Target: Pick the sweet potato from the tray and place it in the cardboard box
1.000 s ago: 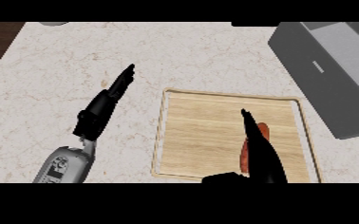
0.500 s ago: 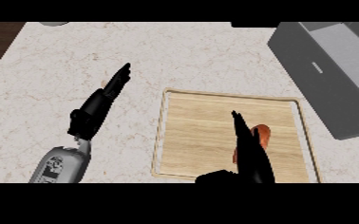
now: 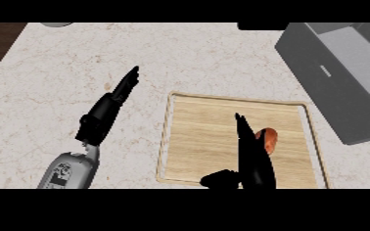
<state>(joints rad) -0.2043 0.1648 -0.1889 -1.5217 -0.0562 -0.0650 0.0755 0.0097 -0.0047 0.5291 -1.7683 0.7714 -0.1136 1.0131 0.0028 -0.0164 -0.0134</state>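
An orange sweet potato (image 3: 269,140) lies on the wooden tray (image 3: 209,127), toward its right side. My right hand (image 3: 253,156) is over the tray just left of the sweet potato, fingers straight and pointing away, thumb sticking out to the left near the tray's front edge; it hides part of the potato. The grey box (image 3: 331,73) stands at the upper right, its open top partly cut off by the view's edge. My left hand (image 3: 108,108) rests open on the counter left of the tray, fingers straight.
The marble counter (image 3: 180,58) stretches behind and left of the tray. A pale round object (image 3: 56,24) peeks in at the top left edge. A dark object (image 3: 262,26) sits at the top edge near the box.
My right hand has slid left across the tray, uncovering more of the sweet potato on its right. The left hand has stayed nearly still.
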